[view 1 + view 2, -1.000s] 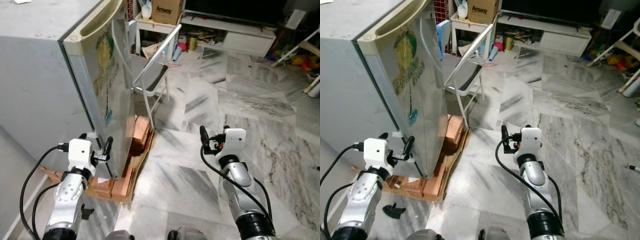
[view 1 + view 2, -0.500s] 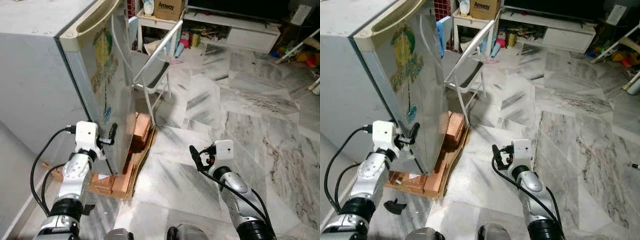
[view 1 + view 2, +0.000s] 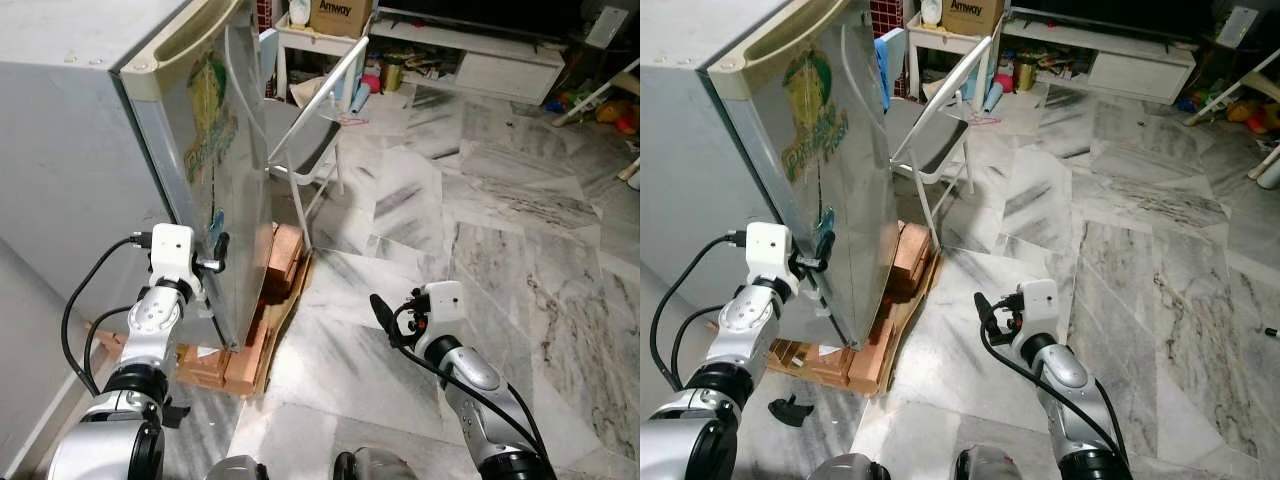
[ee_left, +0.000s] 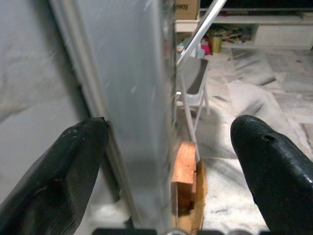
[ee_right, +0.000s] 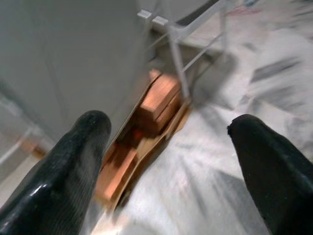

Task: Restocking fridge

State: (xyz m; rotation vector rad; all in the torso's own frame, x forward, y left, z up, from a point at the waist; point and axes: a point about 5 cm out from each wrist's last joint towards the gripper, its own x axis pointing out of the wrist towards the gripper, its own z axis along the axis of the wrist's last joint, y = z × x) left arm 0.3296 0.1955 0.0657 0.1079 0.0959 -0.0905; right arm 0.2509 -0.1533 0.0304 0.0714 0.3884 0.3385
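Left gripper (image 4: 171, 161) seemingly straddling fridge door (image 3: 215, 170) edge.

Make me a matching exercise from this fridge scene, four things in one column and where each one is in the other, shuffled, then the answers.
Things:
1. left pincer
2. right pincer
3. stacked orange-brown wooden blocks
4. white metal folding chair

Places:
A. under the grey fridge's base
B. open, over the marble floor
C. behind the fridge door
D. straddling the grey fridge door's edge

Pairs: 1-D, 2-B, 3-A, 4-C
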